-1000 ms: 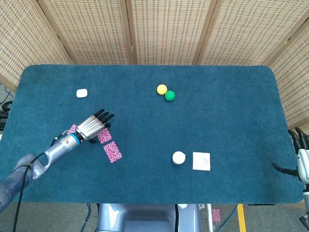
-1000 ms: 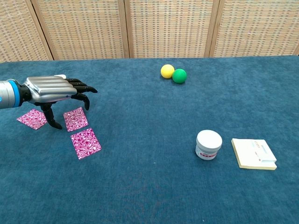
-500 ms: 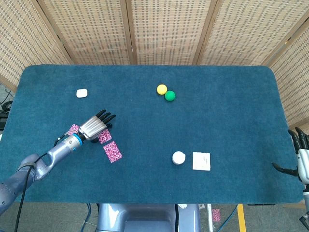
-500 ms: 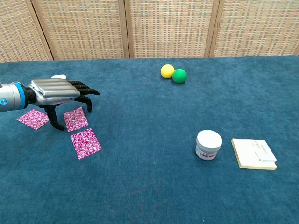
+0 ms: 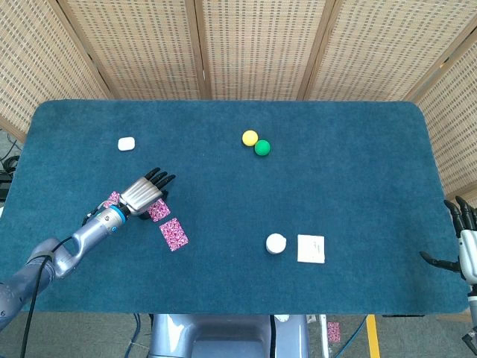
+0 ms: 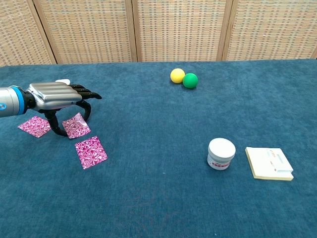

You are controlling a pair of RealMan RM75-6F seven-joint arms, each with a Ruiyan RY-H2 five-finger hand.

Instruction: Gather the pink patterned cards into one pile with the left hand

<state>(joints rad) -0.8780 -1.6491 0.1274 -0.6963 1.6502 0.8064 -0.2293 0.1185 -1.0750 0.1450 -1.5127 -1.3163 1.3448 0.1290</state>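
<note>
Three pink patterned cards lie apart on the blue desk (image 6: 163, 198) near its left side: a middle card (image 6: 76, 125) under the left robot hand (image 6: 57, 97), a left card (image 6: 34, 126) beside it, and a near card (image 6: 90, 152) just in front. The left robot hand's dark fingers (image 6: 85, 108) curl down around the middle card, seemingly pinching it, so the gathering looks barely begun; next it must slide or lift that card onto a neighbour. The right robot hand (image 5: 462, 250) waits at the desk's far right edge, fingers spread, holding nothing; the white jar (image 6: 221, 153) is lidded, its contents hidden.

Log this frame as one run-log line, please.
left hand: pinching middle pink card, one edge lifted | other cards: left, near, both flat, apart | right hand: idle at table edge | pile: not formed
</note>
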